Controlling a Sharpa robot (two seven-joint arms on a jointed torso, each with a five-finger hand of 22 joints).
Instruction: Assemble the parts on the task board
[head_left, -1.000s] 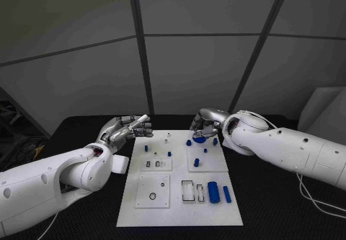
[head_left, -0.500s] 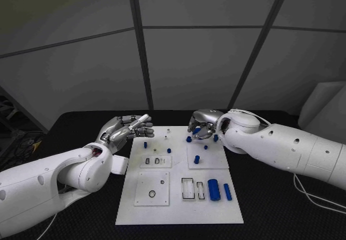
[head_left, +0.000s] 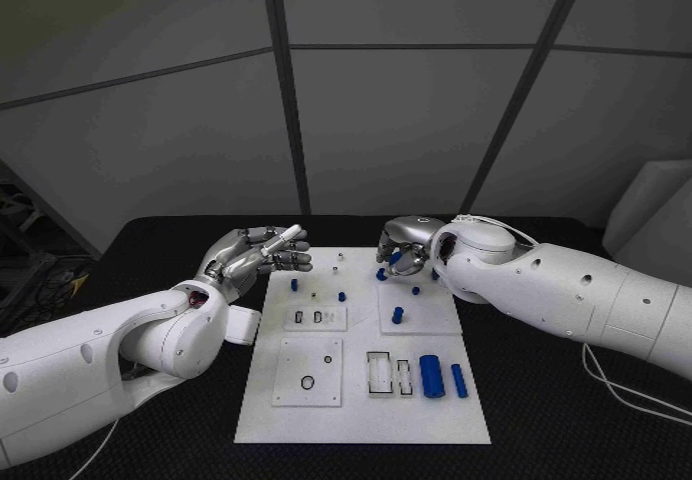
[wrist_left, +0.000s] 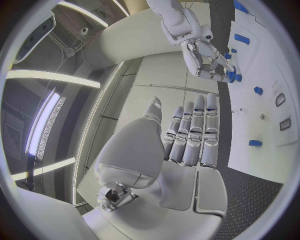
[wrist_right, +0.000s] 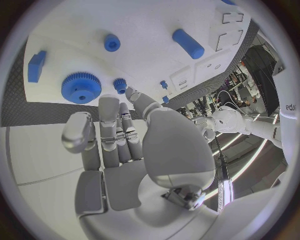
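**Task board — assembly partly done, right hand over the far edge**

Task board (head_left: 361, 410): white plate between the two hands. Several small blue pegs stand upright in it near the fingers of both hands, among them one (head_left: 397, 315) on the square inset just on the near side of the right hand. Those appear seated.

Loose stock — a thick blue cylinder (head_left: 431, 376) and a thinner blue bar (head_left: 459, 379) lie flat side by side, well on the robot's side of the right hand, beside open rectangular slots. Still to be placed, by my judgement.

Large blue gear (wrist_right: 81, 88): lies flat on the board just beyond the right hand's fingertips, with a small gear (wrist_right: 120, 85) beside it, close to one fingertip. Whether either is meshed on a post is not clear.

Right hand (head_left: 405, 246): fingers curled downward over the board's far edge; nothing visibly gripped, though contact with the gears cannot be told.

Left hand (head_left: 255, 252): raised beside the board's far left corner, fingers extended together, holding nothing.

Change from a second ago — the right hand has shifted slightly toward the left hand; the left hand is nearly unchanged.
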